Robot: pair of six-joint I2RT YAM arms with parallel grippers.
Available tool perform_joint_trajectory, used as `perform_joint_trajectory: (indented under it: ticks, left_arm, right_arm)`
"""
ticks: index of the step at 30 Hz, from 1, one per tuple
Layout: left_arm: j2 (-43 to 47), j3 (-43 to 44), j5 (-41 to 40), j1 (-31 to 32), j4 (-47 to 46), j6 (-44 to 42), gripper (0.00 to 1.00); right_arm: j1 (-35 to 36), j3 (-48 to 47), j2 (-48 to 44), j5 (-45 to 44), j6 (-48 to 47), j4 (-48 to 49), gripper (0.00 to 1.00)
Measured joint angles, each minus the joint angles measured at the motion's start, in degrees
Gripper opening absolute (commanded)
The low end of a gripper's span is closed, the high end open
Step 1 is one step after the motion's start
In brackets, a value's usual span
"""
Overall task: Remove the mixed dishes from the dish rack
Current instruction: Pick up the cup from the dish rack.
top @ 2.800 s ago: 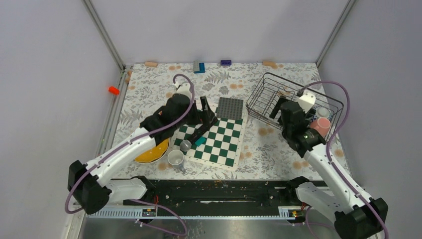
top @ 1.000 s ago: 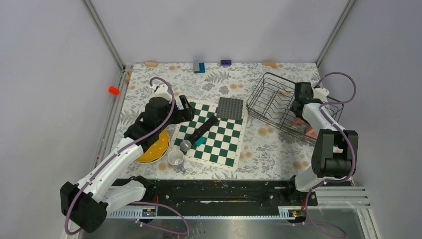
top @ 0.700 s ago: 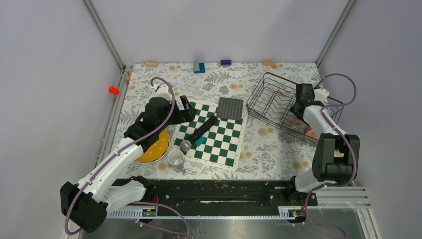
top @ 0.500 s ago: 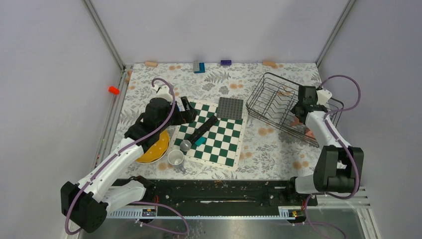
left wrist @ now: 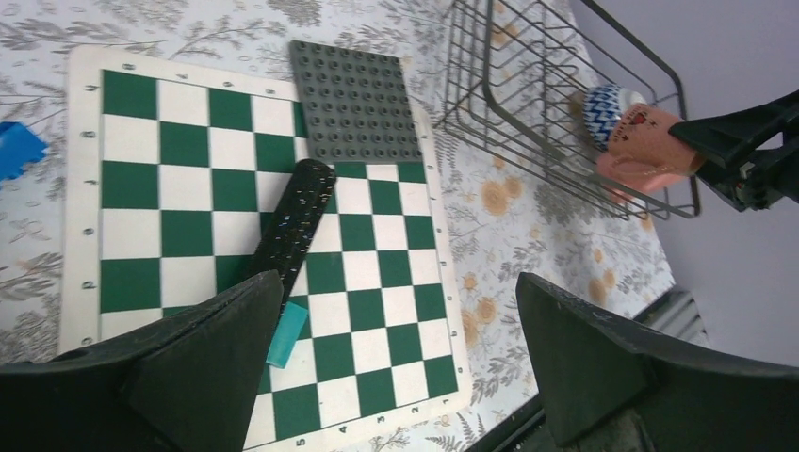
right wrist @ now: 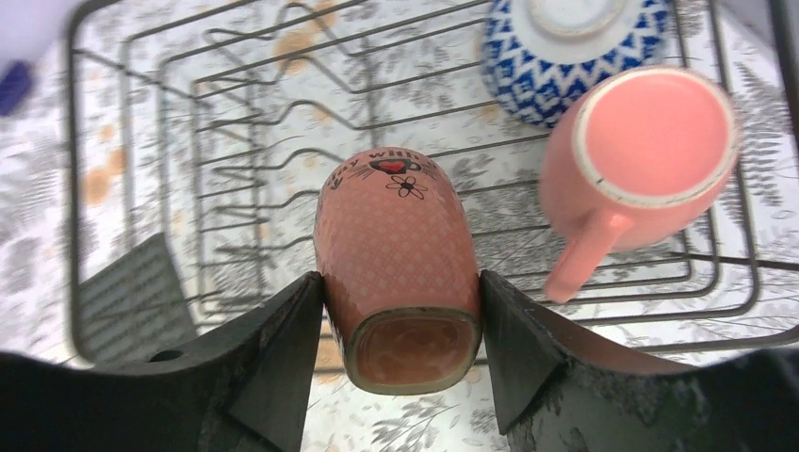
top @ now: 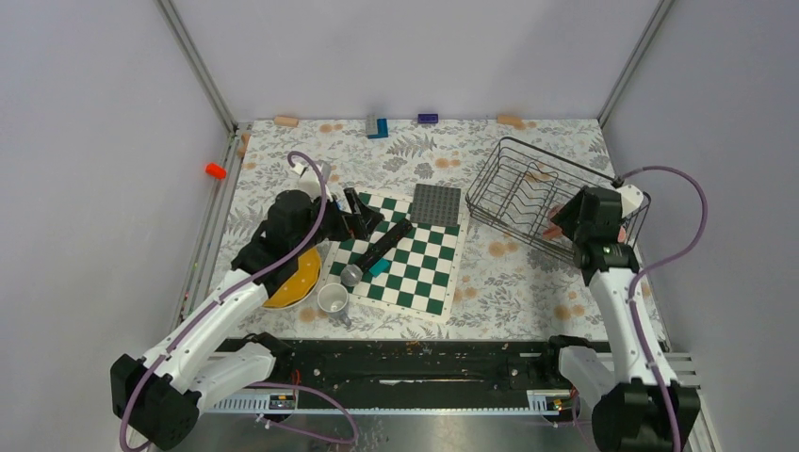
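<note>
Dish rack [top: 513, 188], black wire, is sitting far right in the top view, the right gripper [top: 568, 222] hanging over its near side; the left gripper [top: 358, 213] is hovering above the chessboard [top: 415, 268]; at the left wrist, its fingers [left wrist: 207, 358] are standing spread, empty; at the right wrist, fingers [right wrist: 273, 367] are pinching a salmon-pink patterned mug [right wrist: 396, 235], heart and flower printed, over the rack, where a plain pink mug [right wrist: 650, 141] and blue zigzag bowl [right wrist: 565, 66] are lying.
</note>
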State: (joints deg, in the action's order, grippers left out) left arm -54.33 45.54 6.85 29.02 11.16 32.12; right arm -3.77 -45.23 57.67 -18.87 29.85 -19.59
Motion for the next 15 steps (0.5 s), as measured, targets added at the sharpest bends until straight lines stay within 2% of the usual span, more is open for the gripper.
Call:
perform_joint_trajectory:
  ticks: [7, 11, 15]
  left_arm:
    - [-0.04, -0.72, 8.17, 0.00, -4.28, 0.96, 0.99]
    - [-0.33, -1.07, 13.09, 0.00, -7.10, 1.44, 0.99]
    - [-2.51, -1.07, 17.90, 0.00, -10.23, 2.78, 0.99]
  right_arm:
    - [-0.04, 5.81, -12.26, 15.21, -0.22, 4.46, 0.00]
    - [-0.04, 7.85, -14.58, 25.92, 0.66, 7.72, 0.00]
    - [-0.04, 11.23, -14.80, 39.12, 4.94, 16.63, 0.00]
